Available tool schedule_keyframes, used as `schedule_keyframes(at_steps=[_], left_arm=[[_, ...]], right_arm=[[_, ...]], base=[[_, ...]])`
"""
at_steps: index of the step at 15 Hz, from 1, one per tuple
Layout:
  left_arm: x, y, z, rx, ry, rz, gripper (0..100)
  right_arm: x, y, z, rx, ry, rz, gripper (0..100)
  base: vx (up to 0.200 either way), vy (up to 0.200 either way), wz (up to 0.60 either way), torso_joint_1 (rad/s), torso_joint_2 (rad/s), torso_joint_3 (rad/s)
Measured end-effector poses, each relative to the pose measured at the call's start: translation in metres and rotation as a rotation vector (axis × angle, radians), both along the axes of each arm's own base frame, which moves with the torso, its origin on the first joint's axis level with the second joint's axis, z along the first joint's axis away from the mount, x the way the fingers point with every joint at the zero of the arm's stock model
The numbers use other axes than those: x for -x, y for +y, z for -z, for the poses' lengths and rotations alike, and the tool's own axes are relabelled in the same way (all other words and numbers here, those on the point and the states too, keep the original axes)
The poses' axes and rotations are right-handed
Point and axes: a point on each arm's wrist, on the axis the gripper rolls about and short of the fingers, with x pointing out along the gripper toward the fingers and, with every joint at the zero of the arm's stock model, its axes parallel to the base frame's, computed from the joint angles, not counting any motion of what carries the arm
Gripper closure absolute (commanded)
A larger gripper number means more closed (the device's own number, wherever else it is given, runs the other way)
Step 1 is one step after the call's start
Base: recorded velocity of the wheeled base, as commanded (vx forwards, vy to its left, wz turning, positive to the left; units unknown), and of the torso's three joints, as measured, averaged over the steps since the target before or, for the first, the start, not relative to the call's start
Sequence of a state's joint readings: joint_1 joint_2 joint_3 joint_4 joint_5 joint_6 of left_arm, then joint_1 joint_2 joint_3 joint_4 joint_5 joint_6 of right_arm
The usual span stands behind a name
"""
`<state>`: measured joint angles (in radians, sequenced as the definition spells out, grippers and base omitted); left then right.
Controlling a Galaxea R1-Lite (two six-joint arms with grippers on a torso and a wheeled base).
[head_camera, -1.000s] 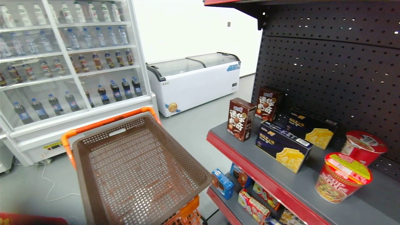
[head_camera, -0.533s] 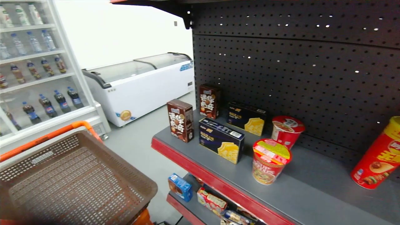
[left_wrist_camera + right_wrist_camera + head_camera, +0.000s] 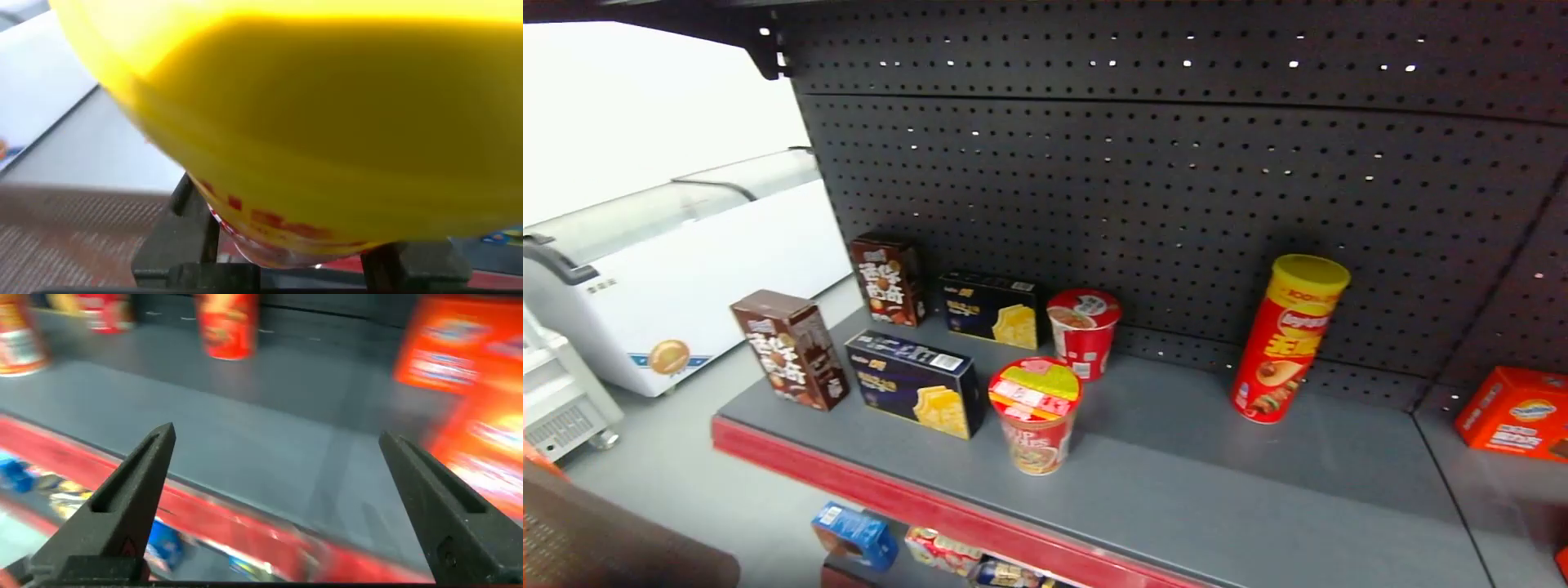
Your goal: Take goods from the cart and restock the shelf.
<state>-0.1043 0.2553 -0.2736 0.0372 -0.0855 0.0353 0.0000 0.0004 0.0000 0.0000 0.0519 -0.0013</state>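
My left gripper has the can too close: blurred, label unreadable. Right wrist view: orange boxes smeared. Head view: cart basket clipped at corner, lower-shelf packs cut by bottom edge.

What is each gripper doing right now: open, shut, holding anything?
Left gripper: shut on a yellow-lidded red canister.
Right gripper: open, empty, above the shelf.

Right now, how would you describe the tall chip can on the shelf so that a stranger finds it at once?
Start at the grey shelf board in front of the black pegboard wall. Between the rear noodle cup and the orange box, a chip can stands upright, alone, close to the pegboard. It is the only tall cylinder there, red with a yellow lid.
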Motion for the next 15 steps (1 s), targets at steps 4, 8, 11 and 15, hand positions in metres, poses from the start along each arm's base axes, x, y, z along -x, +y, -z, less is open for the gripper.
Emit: schedule_keyframes(at_steps=[4, 8, 11, 15], left_arm=[[-0.0001, 0.0, 0.0002, 0.0, 0.0, 0.0, 100], [-0.0001, 0.0, 0.0001, 0.029, 0.005, -0.001, 100], [-0.0001, 0.0, 0.0002, 0.029, 0.006, 0.0, 100], [-0.0004, 0.0, 0.0009, 0.029, 0.009, 0.0, 100]], right_arm=[[0.0, 0.0, -0.0001, 0.0, -0.001, 0.0, 0], [0.0, 0.0, 0.0, 0.0, 0.0, 0.0, 0], [0.0, 0.0, 0.0, 0.0, 0.0, 0.0, 0], [0.0, 0.0, 0.0, 0.0, 0.0, 0.0, 0]], base=[[0.0, 0.0, -0.45, 0.001, 0.0, 0.001], [0.0, 0.0, 0.0, 0.0, 0.0, 0.0], [0.0, 0.0, 0.0, 0.0, 0.0, 0.0], [0.0, 0.0, 0.0, 0.0, 0.0, 0.0]])
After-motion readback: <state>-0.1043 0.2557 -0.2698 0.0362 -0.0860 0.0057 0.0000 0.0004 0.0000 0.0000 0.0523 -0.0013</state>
